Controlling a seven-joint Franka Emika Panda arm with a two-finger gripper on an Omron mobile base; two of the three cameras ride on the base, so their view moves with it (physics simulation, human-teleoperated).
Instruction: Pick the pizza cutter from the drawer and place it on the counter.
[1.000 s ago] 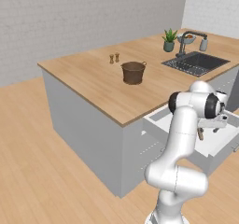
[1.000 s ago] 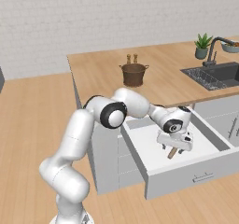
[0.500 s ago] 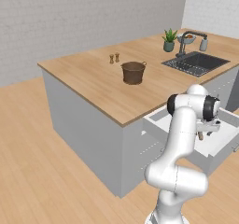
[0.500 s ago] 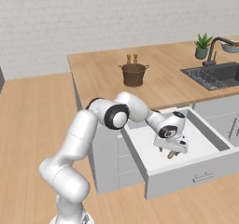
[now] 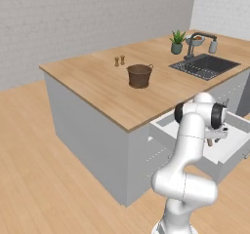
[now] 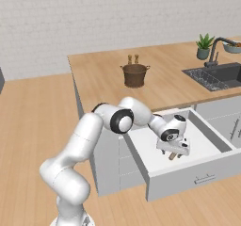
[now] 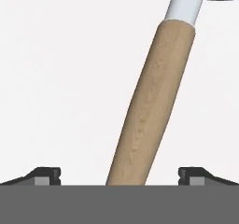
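Compared with a second ago, the white arm is reaching lower into the wide pale grey-white open drawer (image 6: 155, 171), and the end effector (image 6: 173, 153) is now sitting close over the small pizza cutter with the short brown wooden handle (image 7: 151, 107), where earlier it was hanging a little higher above it. In the hand view the wooden handle is running up the middle of the frame between the two dark fingertips (image 7: 45, 175), which are standing spread wide at the lower left and lower right, clear of the wood on both sides; the silvery-white metal neck is showing at the top right. In the right base view the handle's brown end (image 6: 172, 156) is poking out just under the hand, on the drawer floor in the lower right of the frame. In the left base view the hand (image 5: 215, 136) is dipping into the drawer (image 5: 229, 152) at the right edge.

The large light-brown wood-grain surface (image 5: 97, 84) is carrying a brown round pot (image 5: 139, 75) near its middle, two tiny brown shakers (image 5: 119, 61) just behind the pot, and an inset dark sink (image 5: 205, 65) with a dark tap and a small green potted plant (image 5: 176, 42) towards the upper right. The grey island cabinet is standing on a light wooden floor (image 5: 44, 179), with a pale grey brick wall filling the top of both base views
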